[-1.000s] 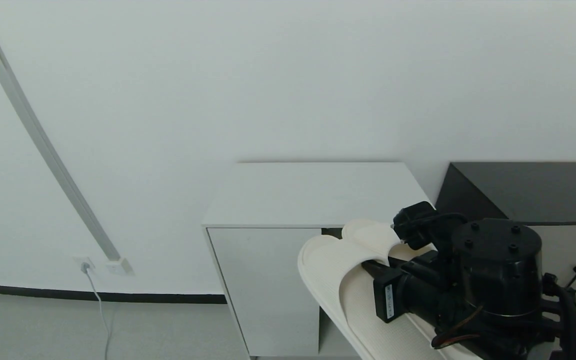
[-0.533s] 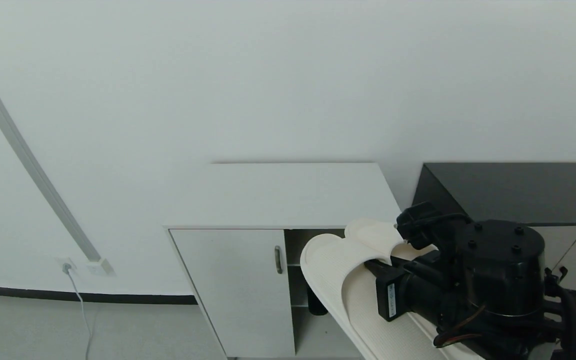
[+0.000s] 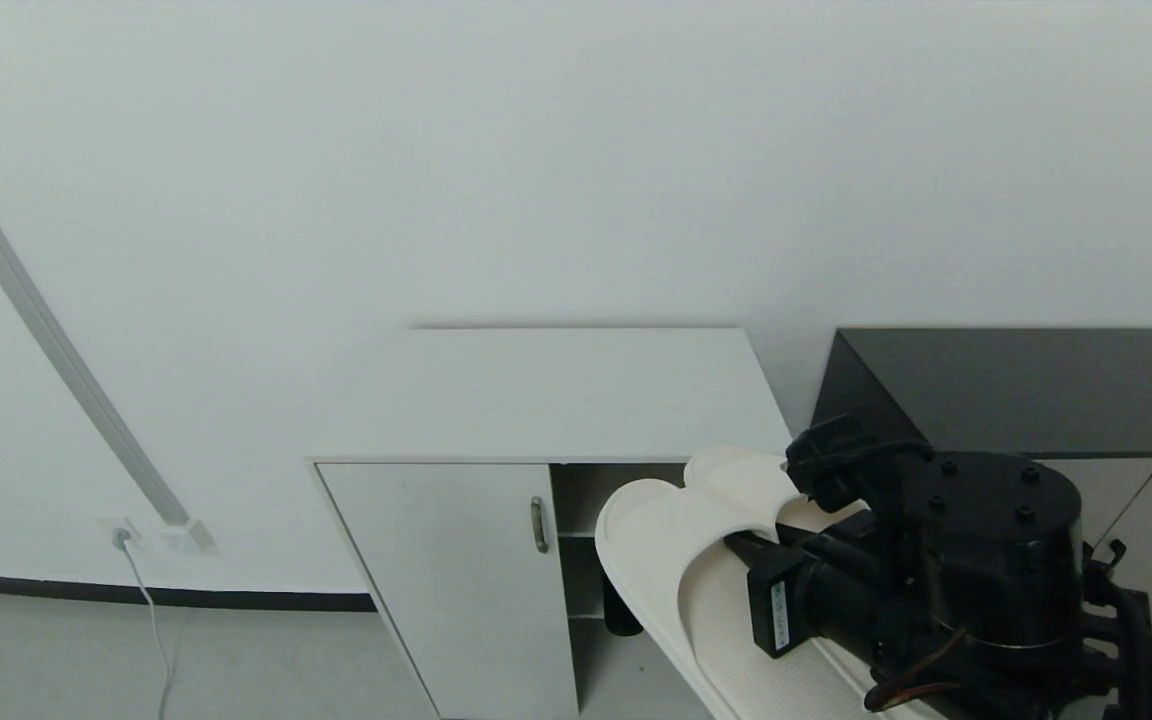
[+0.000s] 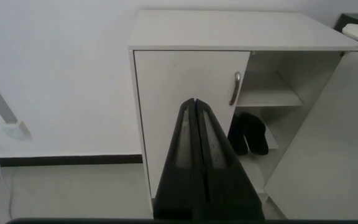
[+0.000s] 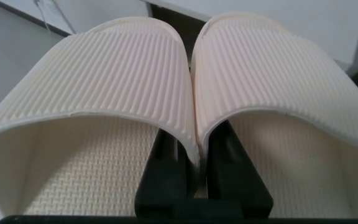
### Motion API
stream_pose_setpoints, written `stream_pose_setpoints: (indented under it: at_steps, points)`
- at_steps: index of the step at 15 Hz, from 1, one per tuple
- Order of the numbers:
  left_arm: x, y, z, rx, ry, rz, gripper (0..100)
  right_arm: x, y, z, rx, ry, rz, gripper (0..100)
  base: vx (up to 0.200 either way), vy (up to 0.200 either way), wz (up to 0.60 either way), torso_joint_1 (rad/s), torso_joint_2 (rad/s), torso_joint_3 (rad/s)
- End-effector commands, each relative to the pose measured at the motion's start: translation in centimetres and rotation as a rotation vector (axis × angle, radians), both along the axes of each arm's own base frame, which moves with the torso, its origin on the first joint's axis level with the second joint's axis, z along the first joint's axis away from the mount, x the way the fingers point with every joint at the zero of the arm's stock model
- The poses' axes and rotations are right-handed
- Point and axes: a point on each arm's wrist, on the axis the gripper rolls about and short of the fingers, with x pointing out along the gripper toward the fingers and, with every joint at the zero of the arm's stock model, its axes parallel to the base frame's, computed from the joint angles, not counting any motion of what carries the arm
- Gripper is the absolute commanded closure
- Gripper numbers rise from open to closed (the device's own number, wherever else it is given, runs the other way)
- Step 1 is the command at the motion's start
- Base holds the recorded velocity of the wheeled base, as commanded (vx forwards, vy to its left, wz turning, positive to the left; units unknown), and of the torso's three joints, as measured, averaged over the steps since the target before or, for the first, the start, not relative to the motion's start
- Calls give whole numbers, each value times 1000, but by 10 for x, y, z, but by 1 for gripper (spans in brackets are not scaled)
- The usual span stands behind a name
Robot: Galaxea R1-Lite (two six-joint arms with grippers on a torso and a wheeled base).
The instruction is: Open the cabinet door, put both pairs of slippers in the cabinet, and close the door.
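A white cabinet (image 3: pixel 576 390) stands against the wall. Its left door (image 3: pixel 446 580) is closed, and its right door (image 4: pixel 328 143) is swung open. A black pair of slippers (image 4: pixel 250 132) lies on the lower shelf inside. My right gripper (image 5: pixel 194 158) is shut on the adjoining straps of a cream pair of slippers (image 3: pixel 671 540), held side by side in front of the open compartment, toes toward it. My left gripper (image 4: pixel 195 102) hangs shut and empty, some way in front of the closed left door.
A dark cabinet (image 3: pixel 1016 390) adjoins the white one on the right. A wall socket with a cable (image 3: pixel 121 540) and a slanted wall conduit (image 3: pixel 36 320) are at the left. Grey floor (image 4: pixel 73 186) lies open before the cabinet.
The head camera has shifted, so the cabinet sits further left in the picture and its open right side shows more. The right gripper holds the cream slippers as before.
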Motion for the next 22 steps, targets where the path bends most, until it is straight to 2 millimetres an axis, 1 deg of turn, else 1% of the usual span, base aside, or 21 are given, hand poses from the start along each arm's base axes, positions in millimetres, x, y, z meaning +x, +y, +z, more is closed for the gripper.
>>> stream_pose_setpoints:
  at_steps: [1,4,22]
  points:
    - [0,0,0,-1,1,1,100,1,0,-1,-2,2,-3,100,0,0,0,0,0,0]
    - [0,0,0,1,1,-1,100,1,0,-1,-2,2,-3,100,0,200,0,-1,2,1]
    - [0,0,0,-1,1,-1,100,1,1,-4,-12,9,-1,100,0,0,0,-6,14,8]
